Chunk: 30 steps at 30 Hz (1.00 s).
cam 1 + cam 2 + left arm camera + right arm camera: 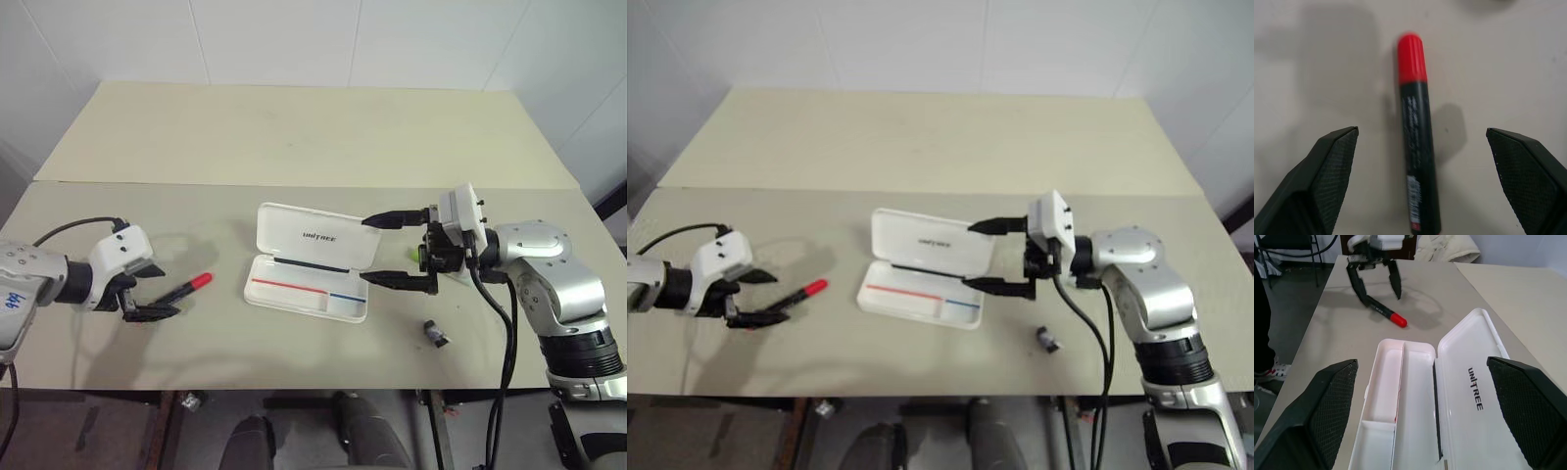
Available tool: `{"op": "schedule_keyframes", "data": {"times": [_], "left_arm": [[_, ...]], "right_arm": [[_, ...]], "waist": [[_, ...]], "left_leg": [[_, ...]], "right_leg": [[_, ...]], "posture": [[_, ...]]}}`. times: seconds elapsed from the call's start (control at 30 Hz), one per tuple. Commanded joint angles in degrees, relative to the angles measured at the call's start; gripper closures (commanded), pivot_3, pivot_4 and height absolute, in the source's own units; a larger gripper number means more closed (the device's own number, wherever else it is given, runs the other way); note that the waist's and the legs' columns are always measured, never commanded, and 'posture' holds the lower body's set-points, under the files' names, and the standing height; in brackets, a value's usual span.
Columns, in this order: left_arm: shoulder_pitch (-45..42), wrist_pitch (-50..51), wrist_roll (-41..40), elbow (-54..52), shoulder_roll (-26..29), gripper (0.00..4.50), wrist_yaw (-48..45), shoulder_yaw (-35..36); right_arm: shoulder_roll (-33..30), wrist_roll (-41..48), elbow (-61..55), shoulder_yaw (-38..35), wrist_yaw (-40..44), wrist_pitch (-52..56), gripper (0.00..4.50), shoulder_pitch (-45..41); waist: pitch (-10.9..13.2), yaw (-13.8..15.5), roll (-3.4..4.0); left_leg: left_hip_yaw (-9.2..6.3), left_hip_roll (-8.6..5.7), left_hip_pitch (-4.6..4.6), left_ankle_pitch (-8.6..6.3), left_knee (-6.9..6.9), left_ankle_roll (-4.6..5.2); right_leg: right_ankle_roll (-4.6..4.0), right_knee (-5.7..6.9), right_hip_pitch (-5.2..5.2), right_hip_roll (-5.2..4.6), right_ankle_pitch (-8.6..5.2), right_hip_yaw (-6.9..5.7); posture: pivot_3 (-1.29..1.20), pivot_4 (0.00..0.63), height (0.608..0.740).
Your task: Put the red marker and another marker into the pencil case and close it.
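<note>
Red marker (1418,147) lying on the worktop (294,127), well left of the open pencil case (312,262).

It is looking light, stiff and smooth-barrelled, so it is likely to roll or slip; the black mid-barrel seems the safest place to pinch, across its width. The left gripper (147,291) is hovering over the marker's black end with its fingers spread wide and touching nothing; the right gripper (390,250) is reaching in at the case's right end, fingers spread too and empty. The left wrist view is showing the barrel centred between the fingers, which the head views cannot settle. The left eye view is catching a speck of light green marker (415,254) just right of the case, behind the right gripper.
</note>
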Motion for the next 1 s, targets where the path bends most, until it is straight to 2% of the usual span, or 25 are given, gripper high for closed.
{"op": "schedule_keyframes", "data": {"times": [0.03, 0.1, 0.2, 0.37, 0.4, 0.43, 0.53, 0.77, 0.97, 1.0], "left_arm": [[0.4, 0.0, 2.2, -1.3, 0.9, 0.00, 1.7, -0.8], [0.5, -1.6, 4.3, -0.2, 1.1, 0.00, 2.3, -2.6], [1.1, -4.2, 6.7, 3.3, 0.5, 0.65, 3.2, -4.5], [2.6, -6.4, 6.9, 5.5, 0.0, 2.27, 3.0, -5.0], [2.0, -6.8, 7.1, 5.8, -0.2, 2.59, 3.5, -4.9], [1.5, -7.1, 7.2, 6.1, -0.3, 2.90, 3.5, -4.9], [-0.2, -7.8, 7.8, 7.1, -0.6, 3.81, 3.8, -5.2], [-3.8, -11.9, 6.2, 8.0, -2.6, 3.88, 2.9, -3.6], [-6.2, -25.8, 1.2, 8.1, -3.8, 3.88, -4.3, -0.3], [-6.1, -28.5, 0.8, 8.3, -3.5, 3.88, -6.0, 0.1]], "right_arm": [[0.3, 0.3, -1.5, -1.0, -0.9, -0.8, 0.03, -0.3], [0.4, 0.3, -1.8, -1.1, -1.3, -0.7, 0.03, -0.1], [0.3, 0.6, -2.5, -1.2, -2.1, -0.2, 0.00, 0.3], [-0.2, 0.9, -3.6, -2.0, -3.3, 0.3, 0.00, 1.3], [-0.3, 1.0, -3.7, -2.1, -3.5, 0.4, 0.00, 1.4], [-0.4, 1.0, -3.9, -2.1, -3.7, 0.4, 0.00, 1.5], [-0.5, 1.1, -4.3, -2.3, -4.3, 0.5, 0.00, 1.9], [-0.5, 0.8, -4.2, -2.0, -4.9, 0.3, 0.00, 2.2], [-0.8, 0.5, -4.0, -1.9, -5.0, 0.2, 0.00, 2.4], [-0.9, 0.6, -4.1, -2.0, -5.0, 0.2, 0.00, 2.5]], "waist": [[0.0, 0.0, 0.00], [0.0, 0.0, 0.00], [0.0, 0.0, 0.00], [0.0, 0.0, 0.05], [0.0, 0.0, 0.05], [0.0, 0.0, 0.05], [0.0, -0.1, 0.03], [0.0, -0.4, -0.01], [0.0, 0.1, -0.06], [0.0, 0.2, -0.06]], "left_leg": [[-0.01, 0.00, 0.01, 0.00, 0.00, 0.00], [0.00, -0.01, 0.02, 0.00, 0.00, 0.00], [0.02, -0.01, 0.02, 0.00, 0.00, 0.00], [0.04, -0.01, 0.23, 0.02, -0.01, 0.03], [0.07, -0.01, 0.35, 0.05, -0.01, 0.08], [0.09, -0.01, 0.44, 0.08, -0.01, 0.12], [0.10, -0.01, 0.84, 0.21, -0.01, 0.34], [-0.05, -0.01, 1.10, 0.31, -0.05, 0.50], [0.04, 0.03, 0.72, 0.10, -0.23, 0.14], [0.06, 0.03, 0.56, 0.03, -0.25, 0.03]], "right_leg": [[0.00, 0.02, 0.00, 0.00, 0.00, 0.00], [-0.01, 0.03, 0.00, 0.00, 0.00, 0.00], [-0.02, 0.02, 0.00, 0.00, -0.01, 0.01], [-0.10, 0.20, 0.06, -0.02, -0.04, 0.04], [-0.32, 0.31, 0.10, -0.01, -0.16, 0.08], [-1.01, 0.37, 0.14, -0.01, -0.54, 0.11], [-1.23, 0.45, 0.44, 0.07, -0.58, 0.17], [-1.45, 0.15, 0.81, 0.15, -0.37, 0.18], [-1.29, 0.03, 0.52, 0.05, -0.43, 0.12], [-1.04, 0.05, 0.33, 0.03, -0.37, 0.12]], "posture": [[0.00, 0.150, 0.740], [0.00, 0.150, 0.740], [0.00, 0.150, 0.740], [0.00, 0.150, 0.740], [0.00, 0.150, 0.740], [0.00, 0.150, 0.740], [0.00, 0.150, 0.740], [0.00, 0.150, 0.740], [0.00, 0.150, 0.740], [0.00, 0.150, 0.740]]}}
